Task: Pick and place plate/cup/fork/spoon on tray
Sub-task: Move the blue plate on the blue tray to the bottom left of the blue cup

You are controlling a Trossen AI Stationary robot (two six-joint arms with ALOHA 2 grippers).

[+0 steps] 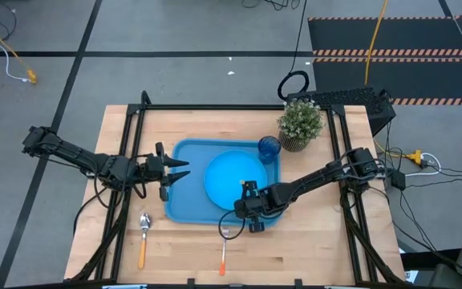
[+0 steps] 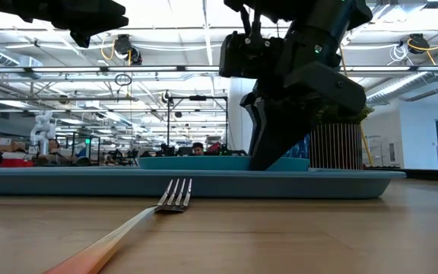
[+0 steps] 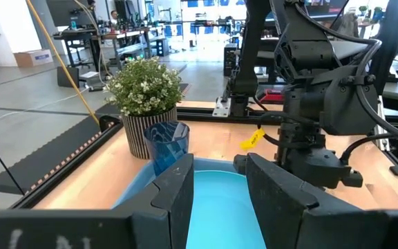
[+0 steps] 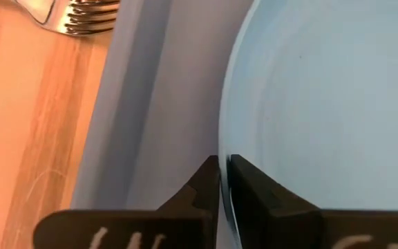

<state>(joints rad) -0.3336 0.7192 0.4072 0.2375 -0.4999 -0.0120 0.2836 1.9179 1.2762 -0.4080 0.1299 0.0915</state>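
- The right gripper point(image 1: 249, 210) is low over the tray's point(image 1: 180, 210) near edge, its fingers point(image 4: 247, 190) pinched narrow on the plate's point(image 1: 229, 175) rim.
- The plate lies in the tray; the cup point(image 1: 269, 148) stands at the tray's far right corner.
- The fork point(image 1: 224, 247) lies on the surface just beyond that edge, nearer the right arm, handle pointing away from the tray.
- The spoon point(image 1: 143, 235) lies parallel, nearer the left gripper point(image 1: 176, 168), whose fingers are partly open, hovering at the tray's left edge.

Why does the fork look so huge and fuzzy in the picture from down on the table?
In the low view the fork lies closest to the camera, so its handle smears out of focus; bright ceiling lights behind leave the right gripper a dark silhouette. The high view shows the fork small and sharp.
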